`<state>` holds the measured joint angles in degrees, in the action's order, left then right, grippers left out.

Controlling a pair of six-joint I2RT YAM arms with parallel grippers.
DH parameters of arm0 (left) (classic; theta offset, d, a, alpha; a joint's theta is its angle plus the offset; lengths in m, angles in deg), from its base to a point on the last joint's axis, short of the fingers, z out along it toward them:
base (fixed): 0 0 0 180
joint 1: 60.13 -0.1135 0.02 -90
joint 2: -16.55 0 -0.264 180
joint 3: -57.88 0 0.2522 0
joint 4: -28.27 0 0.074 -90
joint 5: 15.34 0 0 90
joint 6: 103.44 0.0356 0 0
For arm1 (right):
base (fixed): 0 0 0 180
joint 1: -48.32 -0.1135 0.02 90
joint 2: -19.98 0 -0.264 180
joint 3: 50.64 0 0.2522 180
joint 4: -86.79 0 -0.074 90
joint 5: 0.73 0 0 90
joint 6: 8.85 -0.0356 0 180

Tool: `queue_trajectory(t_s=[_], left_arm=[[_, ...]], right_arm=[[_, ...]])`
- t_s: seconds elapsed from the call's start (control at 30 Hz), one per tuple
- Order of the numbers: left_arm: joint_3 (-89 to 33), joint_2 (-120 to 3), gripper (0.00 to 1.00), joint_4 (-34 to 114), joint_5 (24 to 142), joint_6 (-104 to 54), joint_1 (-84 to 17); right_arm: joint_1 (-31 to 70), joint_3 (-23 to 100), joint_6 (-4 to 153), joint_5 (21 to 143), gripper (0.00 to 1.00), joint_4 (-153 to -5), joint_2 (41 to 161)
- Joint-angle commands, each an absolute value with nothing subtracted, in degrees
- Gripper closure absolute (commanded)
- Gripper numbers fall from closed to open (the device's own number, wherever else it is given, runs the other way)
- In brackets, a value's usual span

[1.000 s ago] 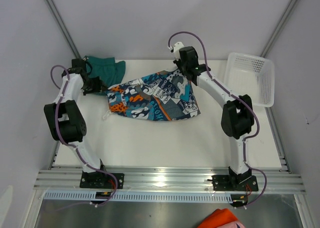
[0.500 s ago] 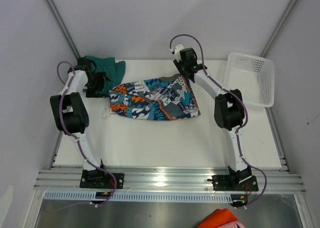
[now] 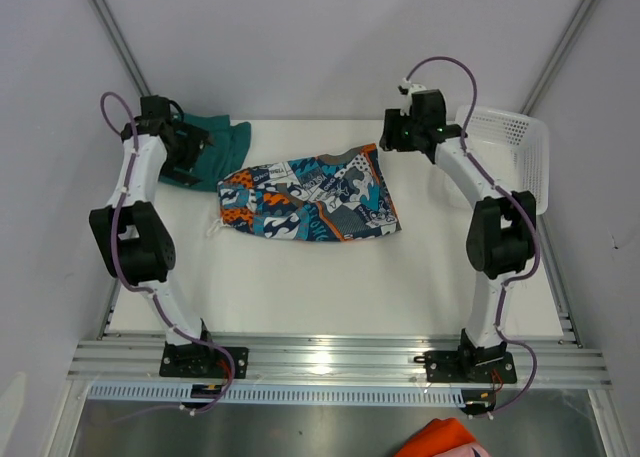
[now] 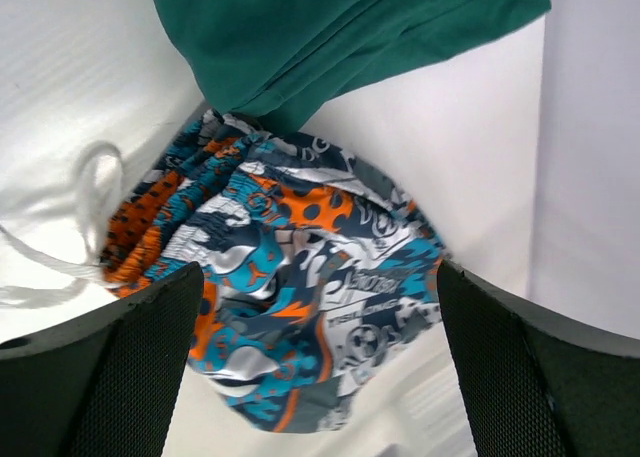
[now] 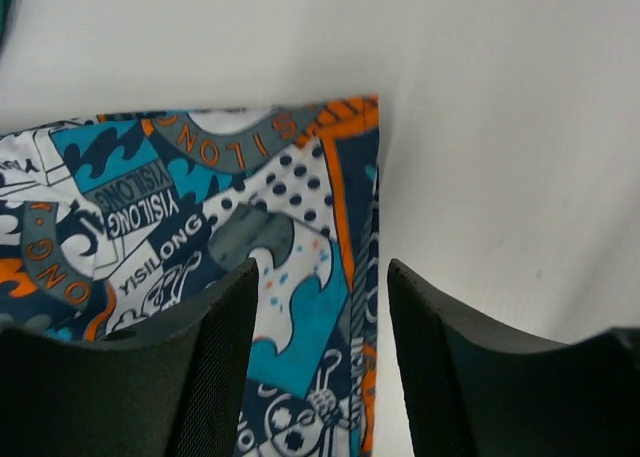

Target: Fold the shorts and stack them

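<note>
The printed shorts (image 3: 305,199) lie folded in half on the white table (image 3: 300,287), with nothing holding them. The teal shorts (image 3: 218,137) lie folded at the far left corner, touching the printed pair's waistband. My left gripper (image 3: 185,152) hovers open over that spot. In the left wrist view its jaws (image 4: 320,357) stand wide above the printed waistband (image 4: 290,287), the white drawstring (image 4: 80,217) and the teal shorts (image 4: 330,27). My right gripper (image 3: 392,137) hangs open past the far right corner of the printed pair. Its jaws (image 5: 322,317) straddle the hem edge (image 5: 350,227) without touching it.
A white mesh basket (image 3: 505,157) stands at the far right, just beside the right wrist. A plain orange cloth (image 3: 445,439) lies below the table's near rail. Grey walls close in the left, right and back sides.
Both grippers have opened and let go of the printed shorts, which now lie folded flat. The right arm swung right toward the basket. The left arm drew back over the teal pair.
</note>
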<state>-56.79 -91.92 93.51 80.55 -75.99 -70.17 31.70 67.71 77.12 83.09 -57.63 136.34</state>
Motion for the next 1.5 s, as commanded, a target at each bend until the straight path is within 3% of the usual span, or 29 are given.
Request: queue_trajectory(t_s=[0.0, 0.07, 0.23, 0.37, 0.6, 0.73, 0.8, 1.1, 1.13, 1.17, 1.23, 1.27, 1.47], left_arm=[[-52.6, -85.9, 0.01, 92.8, 78.8, -62.8, -68.7], [-43.5, -82.0, 0.01, 87.3, 79.9, -59.6, -67.9], [-29.7, -75.2, 0.01, 76.1, 80.5, -56.3, -63.5], [-28.5, -76.1, 0.01, 76.2, 76.2, -54.7, -60.7], [-22.9, -75.3, 0.01, 70.8, 77.7, -54.4, -60.7], [-20.9, -75.4, 0.01, 68.7, 76.9, -54.1, -60.7], [-21.0, -76.2, 0.01, 68.7, 76.6, -54.2, -60.7], [-17.8, -75.9, 0.01, 64.0, 76.8, -55.7, -60.7], [-17.6, -75.7, 0.01, 63.9, 76.3, -55.6, -60.7], [-17.8, -75.5, 0.01, 63.7, 76.2, -55.5, -60.7], [-17.5, -75.6, 0.01, 63.8, 76.1, -55.3, -60.7], [-17.5, -75.7, 0.01, 63.8, 76.1, -55.1, -60.7], [-15.9, -75.2, 0.01, 63.6, 74.9, -55.7, -58.7]], right_arm=[[34.0, 60.6, 65.5, 74.5, 0.42, -54.5, 133.6], [34.7, 54.7, 64.7, 74.4, 0.44, -56.3, 132.0], [35.4, 44.5, 63.0, 70.1, 0.63, -59.6, 128.4], [35.4, 35.4, 61.2, 70.0, 0.62, -63.1, 124.1], [34.7, 25.2, 58.7, 71.6, 0.49, -66.4, 119.3], [34.0, 24.2, 58.5, 72.8, 0.5, -66.6, 120.4], [34.0, 23.8, 57.9, 73.2, 0.56, -67.3, 121.0], [33.9, 25.1, 57.6, 77.9, 0.59, -67.8, 123.7], [33.9, 25.2, 57.5, 78.6, 0.61, -67.8, 124.0], [33.9, 25.5, 57.5, 79.9, 0.78, -67.8, 124.5], [33.8, 25.5, 57.2, 80.7, 0.96, -67.3, 125.4], [33.8, 25.2, 57.1, 80.8, 1.0, -67.5, 125.6], [33.7, 20.8, 56.4, 85.1, 1.0, -67.6, 120.5]])
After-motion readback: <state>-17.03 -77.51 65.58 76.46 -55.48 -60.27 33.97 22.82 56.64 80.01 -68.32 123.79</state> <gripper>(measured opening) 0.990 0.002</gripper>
